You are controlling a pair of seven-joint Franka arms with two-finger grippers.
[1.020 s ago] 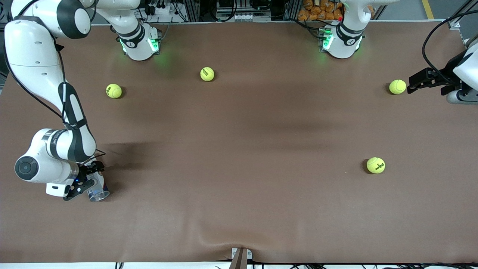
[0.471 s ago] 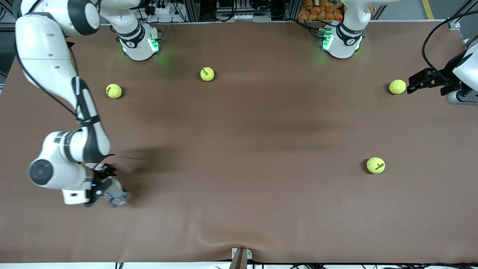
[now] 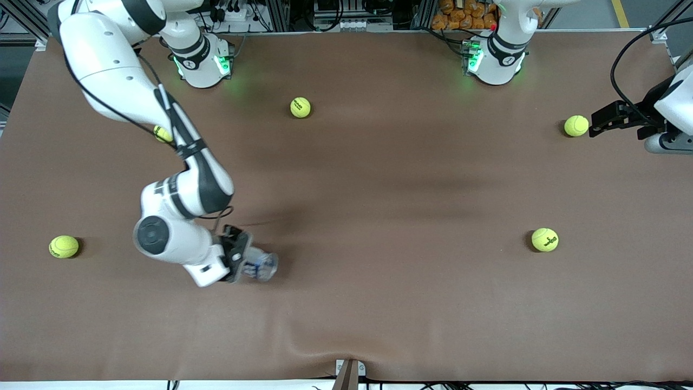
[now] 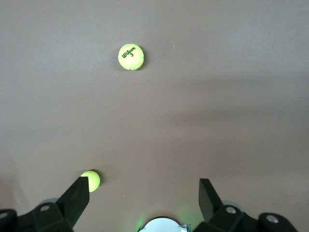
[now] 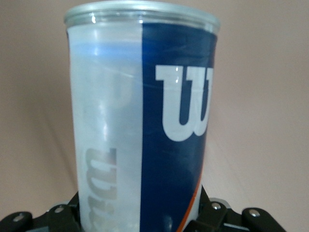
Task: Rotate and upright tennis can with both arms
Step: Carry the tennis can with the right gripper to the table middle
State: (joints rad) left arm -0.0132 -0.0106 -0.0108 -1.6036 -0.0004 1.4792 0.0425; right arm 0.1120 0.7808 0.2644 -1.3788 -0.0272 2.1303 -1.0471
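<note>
We saw our right pincer [image 3: 242, 261] clamped on the tennis can [image 3: 259, 265], held in the air above the tabletop, not yet upright; our left pincer [image 3: 598, 120] waited with fingers apart at the tabletop's edge.

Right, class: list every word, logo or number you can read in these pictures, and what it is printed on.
"W", large and white: on the blue label of the tennis can.
"Wilson 3": on the tennis ball in the left wrist view.
Pale lettering on the can's clear side: unreadable.
Dark print on the front view's balls: too small to read.
</note>
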